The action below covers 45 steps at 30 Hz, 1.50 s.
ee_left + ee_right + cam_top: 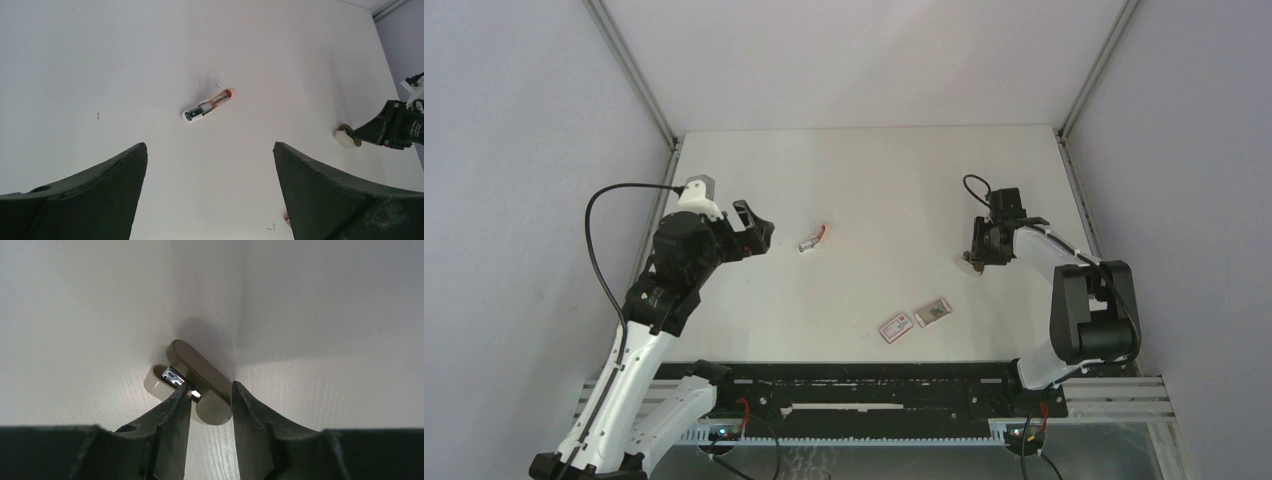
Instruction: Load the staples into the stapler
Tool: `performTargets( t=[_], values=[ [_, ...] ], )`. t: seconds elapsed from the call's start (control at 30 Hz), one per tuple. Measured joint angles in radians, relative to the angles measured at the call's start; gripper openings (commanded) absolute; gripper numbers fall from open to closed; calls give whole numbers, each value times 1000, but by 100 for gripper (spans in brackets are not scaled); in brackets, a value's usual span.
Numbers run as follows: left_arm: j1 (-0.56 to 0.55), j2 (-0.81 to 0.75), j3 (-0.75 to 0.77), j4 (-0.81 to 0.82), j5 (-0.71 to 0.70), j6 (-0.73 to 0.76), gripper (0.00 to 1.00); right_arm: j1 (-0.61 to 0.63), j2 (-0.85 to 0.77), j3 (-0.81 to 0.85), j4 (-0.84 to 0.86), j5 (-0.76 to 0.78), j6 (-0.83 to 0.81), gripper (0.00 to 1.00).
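Left gripper fingers loom dark and wide apart in the left wrist view, holding nothing above the white table. Beyond them the stapler lies loose and slantwise, its spring showing and its orange tip to the far right. A few loose wire bits, likely single staples, dot the board around it. A careless descent could skid the stapler rather than catch it.

In the right wrist view, the right gripper straddles only the near end of a small beige oblong object with chrome inside. Its jaws are narrowly parted, and whether they pinch the piece cannot be told. So off-centre a hold could make it swivel or squirt free.

From above, the staples sit in their tray toward the near edge, just beside a red-labelled white box and well apart from the stapler at the centre. The right arm works near the right-hand wall, with little room on that side. The table's middle and far half offer open room.
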Motion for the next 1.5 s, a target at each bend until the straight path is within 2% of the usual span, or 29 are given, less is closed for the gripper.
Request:
performTargets(
  t=[0.37, 0.47, 0.6, 0.87, 1.03, 1.17, 1.3, 1.5],
  values=[
    [29, 1, 0, 1, 6, 0, 99, 7, 45, 42, 3, 0, -5, 25],
    [31, 5, -1, 2, 10, -1, 99, 11, 58, 54, 8, 4, -6, 17],
    [32, 6, -3, 2, 18, -1, 99, 16, 64, 61, 15, 16, -7, 0],
    [33, 5, -5, 12, 45, -1, 98, 23, 60, 60, 15, 18, -6, 0],
    [34, -17, -58, 76, 126, -14, 95, 23, -14, 8, 25, -103, 4, 0],
    [27, -32, -144, 154, 204, -58, 94, 75, -127, -34, 61, -188, 21, 0],
    [-45, -2, -217, 250, 232, -127, 94, 179, -222, -75, 135, -220, 64, 0],
    [-285, 142, -247, 449, 225, -241, 94, 396, -343, -147, 293, -169, 185, 0]
  ],
)
